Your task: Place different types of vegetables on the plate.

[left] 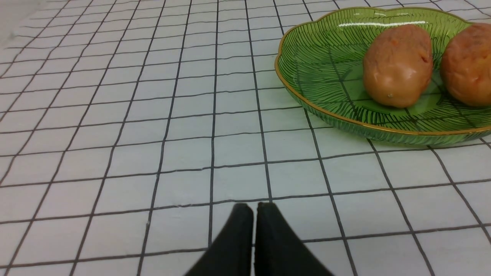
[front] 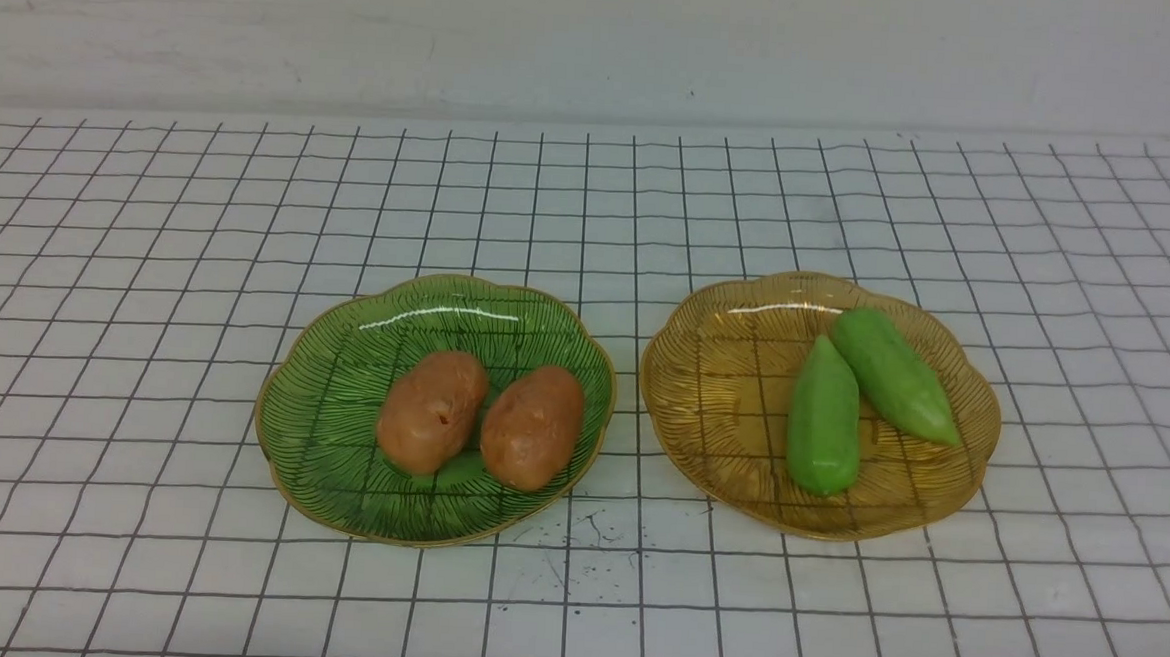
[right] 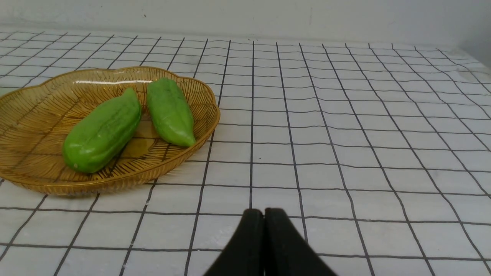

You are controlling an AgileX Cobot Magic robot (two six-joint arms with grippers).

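Observation:
Two orange-brown potatoes (front: 432,411) (front: 533,427) lie side by side in a green leaf-patterned plate (front: 343,356) left of centre. On the right, an amber plate (front: 723,376) holds two light-green tapered vegetables (front: 825,418) (front: 894,374), touching at their far ends. Neither arm shows in the front view. My left gripper (left: 254,207) is shut and empty over the cloth, short of the green plate (left: 307,65) with its potatoes (left: 397,65). Just as empty, my right gripper (right: 264,212) is shut, off to one side of the amber plate (right: 38,111) and its green vegetables (right: 101,130).
A white cloth with a black grid (front: 592,199) covers the table up to a pale wall (front: 600,39) at the back. Small dark specks mark the cloth (front: 573,548) in front, between the two plates.

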